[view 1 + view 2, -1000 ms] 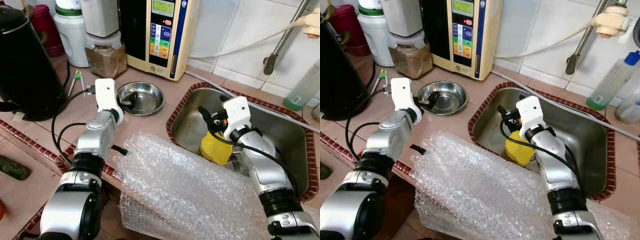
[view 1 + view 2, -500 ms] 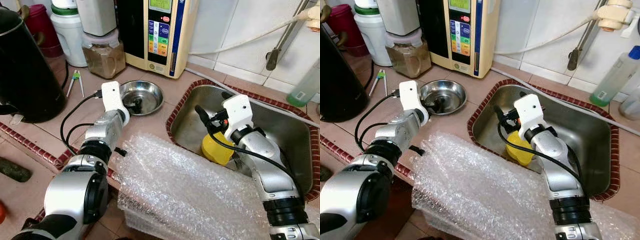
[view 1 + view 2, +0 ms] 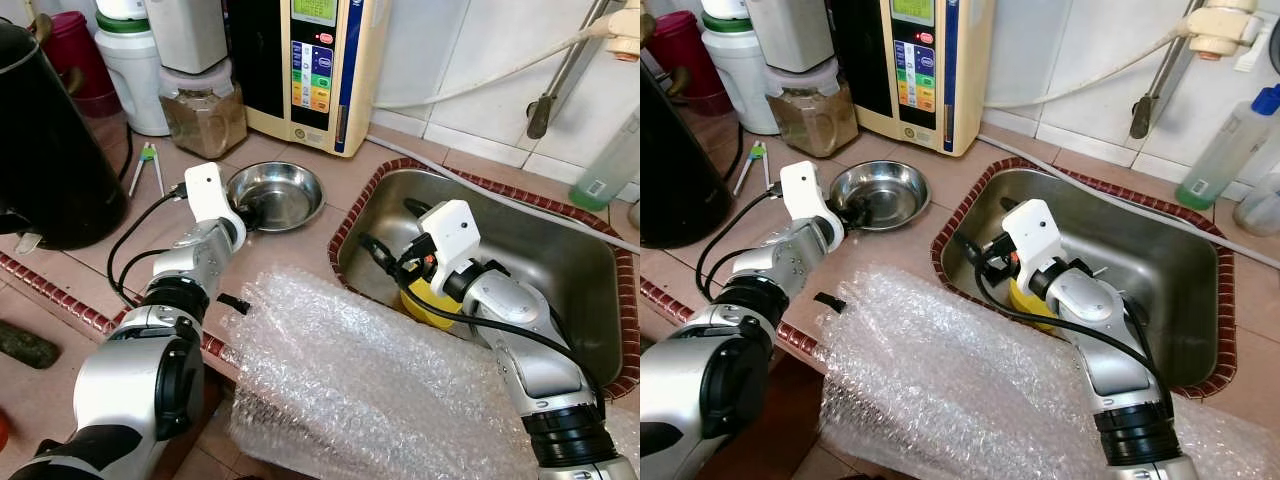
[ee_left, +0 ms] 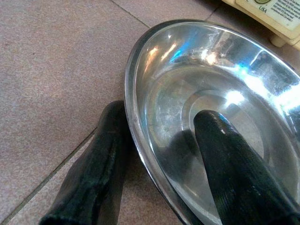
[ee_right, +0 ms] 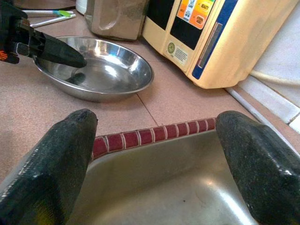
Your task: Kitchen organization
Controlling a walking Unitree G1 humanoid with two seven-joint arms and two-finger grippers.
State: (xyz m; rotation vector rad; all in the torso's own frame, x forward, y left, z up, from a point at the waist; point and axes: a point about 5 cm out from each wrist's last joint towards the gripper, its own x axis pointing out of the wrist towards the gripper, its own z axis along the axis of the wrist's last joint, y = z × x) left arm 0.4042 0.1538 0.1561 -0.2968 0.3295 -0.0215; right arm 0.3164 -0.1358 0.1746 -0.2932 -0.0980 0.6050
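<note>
Pinkish tiled kitchen counter (image 3: 95, 255) against a white tiled wall, with a stainless sink (image 3: 560, 260) sunk into it and edged in small red tiles. Landmark: the sink.

Steel bowl (image 3: 276, 195) sits on the counter just beside the sink, on the robot's left of it. Left gripper (image 4: 154, 154) straddles the bowl's near rim: one black finger inside the bowl, the other outside on the tile, the rim between them. Whether the fingers actually pinch the rim cannot be told.

Right gripper (image 3: 390, 235) hangs above the sink near its left wall, fingers spread wide and holding nothing. Right wrist view looks over the sink's red edge toward the bowl. Yellow object (image 3: 425, 300) lies in the sink beneath the right wrist, partly hidden; its kind is unclear.

Bubble wrap sheet (image 3: 370, 390) is draped over the counter edge in front of the sink.

Behind the bowl, away from the sink: cream water ioniser with coloured buttons (image 3: 315, 65), a jar of brown powder (image 3: 205, 110), a white container (image 3: 130, 65). Black kettle (image 3: 45, 150) stands farthest from the sink on the left. Green bottle (image 3: 610, 160) stands behind the sink on the right.
</note>
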